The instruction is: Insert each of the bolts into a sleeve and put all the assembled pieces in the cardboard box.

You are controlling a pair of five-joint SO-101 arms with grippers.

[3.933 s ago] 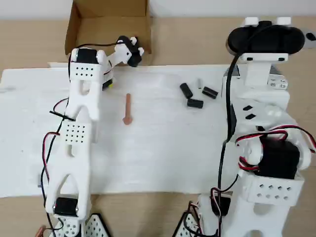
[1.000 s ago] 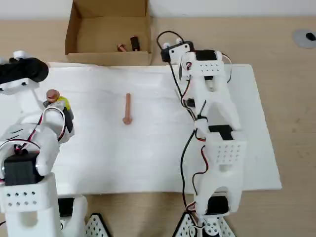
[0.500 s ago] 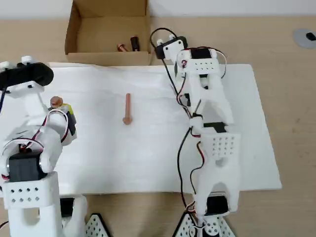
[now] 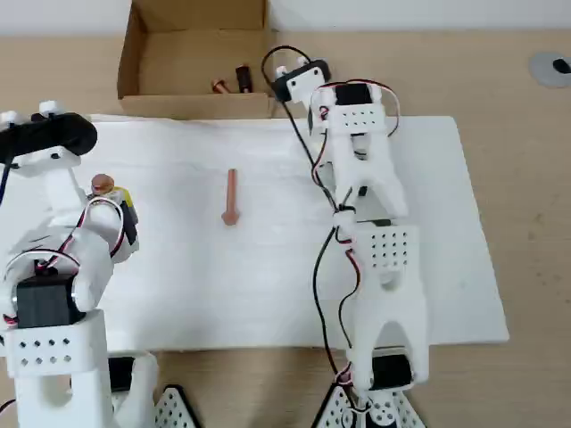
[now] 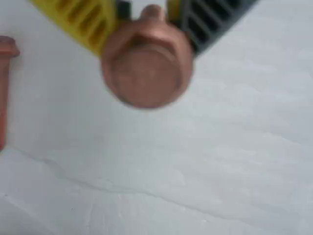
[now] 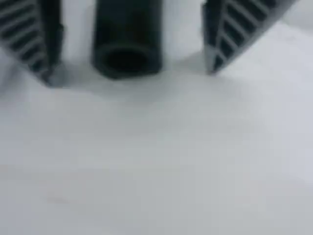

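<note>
The right gripper (image 6: pixel 129 71) is straddling the black sleeve (image 6: pixel 127 44), fingers spread, its long axis running between them (lying on the white mat (image 4: pixel 268 285)); the left gripper (image 5: pixel 149 44) is clutching a bolt (image 5: pixel 146 73) by the mat's left edge.

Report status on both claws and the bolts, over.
Left claw shut on a bolt. Right claw open, straddling a sleeve on the sheet. Second bolt lies loose mid-sheet; nothing seen in the way.
</note>
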